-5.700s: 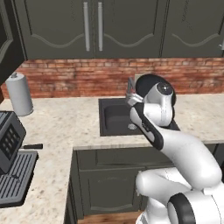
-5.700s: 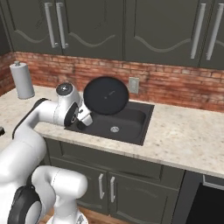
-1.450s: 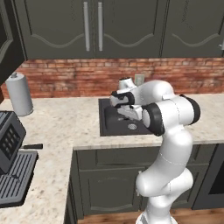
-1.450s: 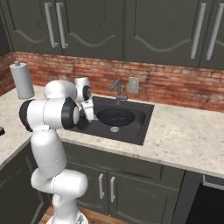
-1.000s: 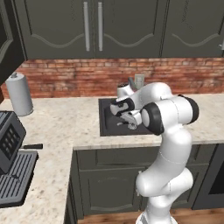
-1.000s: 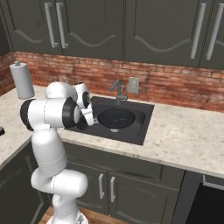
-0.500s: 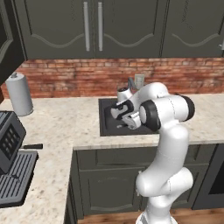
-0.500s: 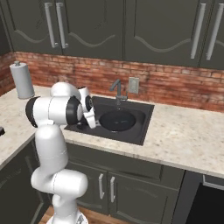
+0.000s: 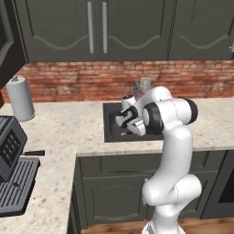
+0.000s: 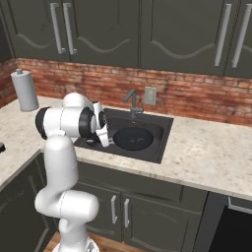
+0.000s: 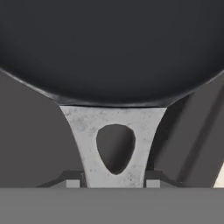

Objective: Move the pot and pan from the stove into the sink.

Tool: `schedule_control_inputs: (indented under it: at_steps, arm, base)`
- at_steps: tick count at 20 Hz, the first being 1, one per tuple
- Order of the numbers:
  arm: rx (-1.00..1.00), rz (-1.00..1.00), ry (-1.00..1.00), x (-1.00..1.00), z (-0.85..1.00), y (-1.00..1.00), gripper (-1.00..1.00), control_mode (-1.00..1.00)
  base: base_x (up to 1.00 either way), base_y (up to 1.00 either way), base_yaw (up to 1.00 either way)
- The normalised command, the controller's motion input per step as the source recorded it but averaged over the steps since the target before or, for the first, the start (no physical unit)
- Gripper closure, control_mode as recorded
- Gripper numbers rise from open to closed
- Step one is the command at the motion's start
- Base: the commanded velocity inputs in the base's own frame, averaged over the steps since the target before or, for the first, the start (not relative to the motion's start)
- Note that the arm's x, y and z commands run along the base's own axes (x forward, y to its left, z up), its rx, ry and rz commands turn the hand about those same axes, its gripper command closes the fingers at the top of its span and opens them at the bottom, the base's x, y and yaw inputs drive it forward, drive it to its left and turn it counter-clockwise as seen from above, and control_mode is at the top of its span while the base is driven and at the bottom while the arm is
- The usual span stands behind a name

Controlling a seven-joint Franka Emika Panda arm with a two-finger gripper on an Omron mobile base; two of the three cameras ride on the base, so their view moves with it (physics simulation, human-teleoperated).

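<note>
1. The jaws sit at the left edge of the sink (image 10: 158, 142), low over the basin; in the hand view the two tips flank the pale base of the pan's handle (image 11: 114, 144) and look closed on it, so I judge the pan (image 10: 133, 137) to be gripped by its handle.
2. The pan lies inside the sink, black disc flat or nearly flat on the basin floor in front of the faucet (image 10: 132, 101); whether it fully rests there or hangs just above I cannot tell.
3. Step in hand, as I judge it: setting the pan down in the sink, the first half of the task close to done.
4. Next move calls for parting the jaws to free the handle, then lifting straight up so the tips clear the sink's left wall without dragging the pan.
5. After that the arm must go for the pot on the stove, which lies away from the sink; the base will likely have to drive there.
6. On the bench (image 9: 68, 132) well left of the sink stands a paper towel roll (image 9: 21, 98), out of the way.
</note>
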Motion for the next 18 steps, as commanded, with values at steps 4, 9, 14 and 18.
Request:
schedule_control_inputs:
  at_steps: [4,9,14,18]
  arm:
    - [0.0,-0.06,0.0,0.34,-0.16,-0.04,1.0,-1.0]
    - [0.0,-0.06,-0.01,0.35,-0.17,-0.09,1.0,-1.0]
    - [-0.02,-0.05,-0.03,0.26,-0.21,-0.07,1.0,-1.0]
    - [-0.01,0.0,-0.01,0.02,-0.05,-0.01,1.0,-1.0]
  base:
    - [0.0,0.0,0.0]
    - [0.0,0.0,0.0]
    - [0.0,0.0,0.0]
    - [0.0,0.0,0.0]
